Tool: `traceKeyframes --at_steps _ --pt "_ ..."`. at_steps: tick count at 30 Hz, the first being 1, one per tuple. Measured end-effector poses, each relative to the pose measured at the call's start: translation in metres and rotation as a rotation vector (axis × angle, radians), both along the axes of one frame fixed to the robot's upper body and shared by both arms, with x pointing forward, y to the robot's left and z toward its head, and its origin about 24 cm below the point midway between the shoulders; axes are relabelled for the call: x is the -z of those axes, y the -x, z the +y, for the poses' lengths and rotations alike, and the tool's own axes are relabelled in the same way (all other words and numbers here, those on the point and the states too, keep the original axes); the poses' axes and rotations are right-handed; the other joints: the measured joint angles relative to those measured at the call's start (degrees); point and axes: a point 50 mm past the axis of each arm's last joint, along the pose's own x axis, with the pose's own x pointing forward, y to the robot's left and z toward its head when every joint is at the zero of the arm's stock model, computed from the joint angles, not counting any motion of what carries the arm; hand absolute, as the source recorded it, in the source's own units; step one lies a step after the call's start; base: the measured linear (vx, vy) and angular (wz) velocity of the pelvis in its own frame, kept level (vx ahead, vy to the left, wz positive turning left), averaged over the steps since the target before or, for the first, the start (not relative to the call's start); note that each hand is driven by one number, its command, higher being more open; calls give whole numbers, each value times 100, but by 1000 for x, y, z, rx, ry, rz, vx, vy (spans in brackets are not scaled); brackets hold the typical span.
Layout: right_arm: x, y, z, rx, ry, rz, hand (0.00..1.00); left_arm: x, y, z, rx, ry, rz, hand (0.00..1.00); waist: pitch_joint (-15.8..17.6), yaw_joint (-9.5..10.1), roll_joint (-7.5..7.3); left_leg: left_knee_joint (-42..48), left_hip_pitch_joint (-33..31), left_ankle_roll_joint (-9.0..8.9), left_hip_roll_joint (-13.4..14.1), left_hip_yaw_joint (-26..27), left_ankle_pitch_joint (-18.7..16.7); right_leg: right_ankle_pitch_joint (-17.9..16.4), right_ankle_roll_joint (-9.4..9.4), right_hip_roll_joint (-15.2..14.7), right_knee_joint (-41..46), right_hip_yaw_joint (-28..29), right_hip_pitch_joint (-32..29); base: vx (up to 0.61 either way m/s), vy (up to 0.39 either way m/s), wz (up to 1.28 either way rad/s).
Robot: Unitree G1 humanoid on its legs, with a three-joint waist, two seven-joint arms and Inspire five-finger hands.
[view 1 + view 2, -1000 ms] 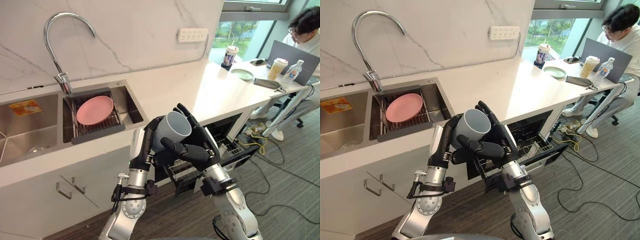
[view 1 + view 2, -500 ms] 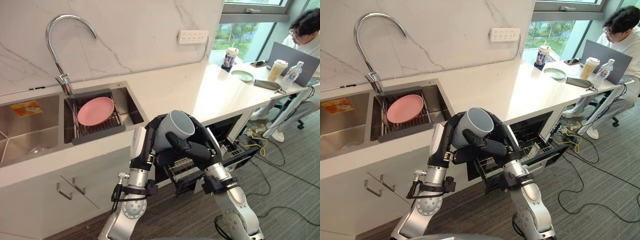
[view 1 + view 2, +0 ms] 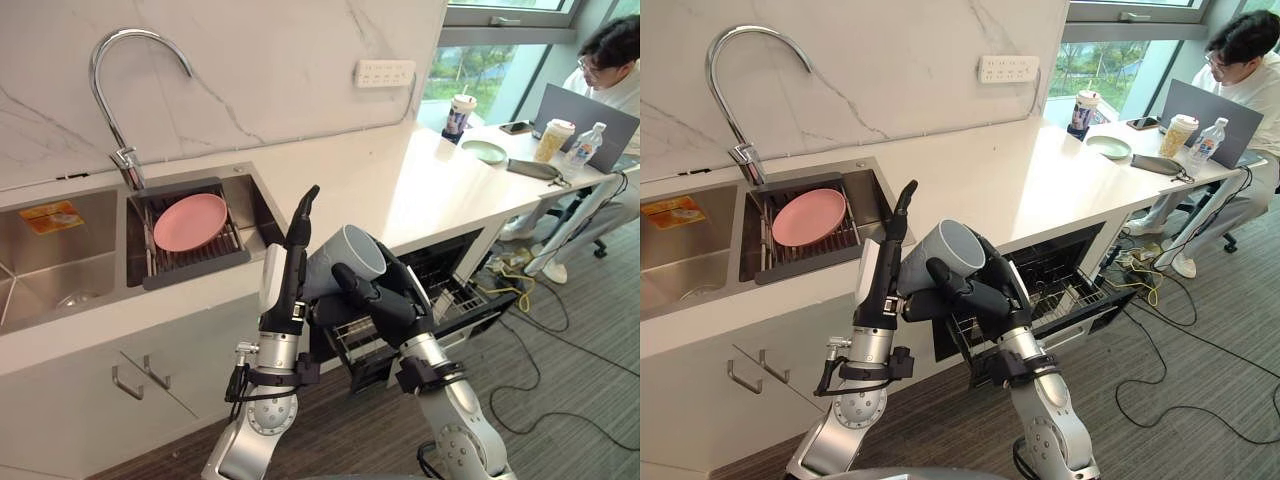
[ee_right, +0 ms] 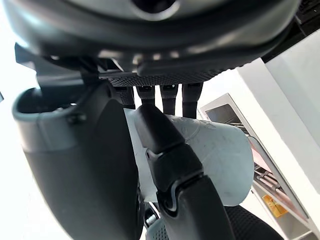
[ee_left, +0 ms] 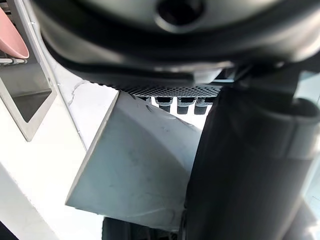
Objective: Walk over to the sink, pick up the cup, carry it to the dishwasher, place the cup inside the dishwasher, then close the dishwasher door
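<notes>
Counter edge point(image 3: 180, 298) just behind cup point(image 3: 345, 258)

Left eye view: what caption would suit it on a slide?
Right hand grips the grey cup, left hand open beside it, in front of the open dishwasher.

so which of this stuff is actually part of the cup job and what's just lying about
Part of the job:
cup, gripped by the right hand, open left hand flat beside it
dishwasher, door open
sink

Lying about:
pink plate in the sink
green plate, laptop and water bottle on the far counter
</notes>
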Motion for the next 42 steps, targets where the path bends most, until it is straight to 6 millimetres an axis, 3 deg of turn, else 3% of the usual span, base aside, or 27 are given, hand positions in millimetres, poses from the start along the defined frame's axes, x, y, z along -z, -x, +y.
traceKeyframes --at_steps 8,14,17,23,27,33,37,42 --pt "3 1 2 12 -126 43 0 0 1 0 5 19 -7 100 -2 -15 12 -169 -4 -5 -3 -65 109 0 0 11 -3 -93 -46 -19 -22 4" --pt "2 -1 3 66 -230 48 0 8 2 6 -2 130 58 100 0 -17 38 -175 -4 -3 -2 -74 116 0 1 12 1 -103 -43 0 0 0" --pt "0 -4 -14 187 -252 31 0 15 1 14 -16 231 119 100 1 -12 40 -175 0 1 -4 -78 123 0 1 6 8 -112 -37 -10 -4 0" --pt "-8 0 -74 502 -260 -38 0 22 1 36 -81 365 168 100 31 -23 85 -175 1 1 -1 -57 122 1 2 5 8 -99 -39 -5 -2 0" --pt "-20 4 -87 568 -284 -98 0 23 3 26 49 384 196 100 47 -34 109 -175 2 -7 21 -4 111 5 6 13 4 -50 -57 -15 -19 -5" --pt "-22 5 -95 599 -222 -94 0 26 10 -4 435 449 305 100 58 -36 122 -157 -4 -3 18 82 76 36 19 10 -11 49 -90 -16 -9 -8" --pt "-20 6 -104 621 -76 -65 0 53 18 -19 601 472 512 100 107 -58 154 -138 -5 -1 15 111 55 50 32 6 -24 78 -89 -17 -9 -4" --pt "-11 7 -119 633 132 -7 0 95 38 -7 561 462 750 100 167 -133 175 -132 -31 -13 27 100 44 62 37 16 -77 76 -88 0 0 0"
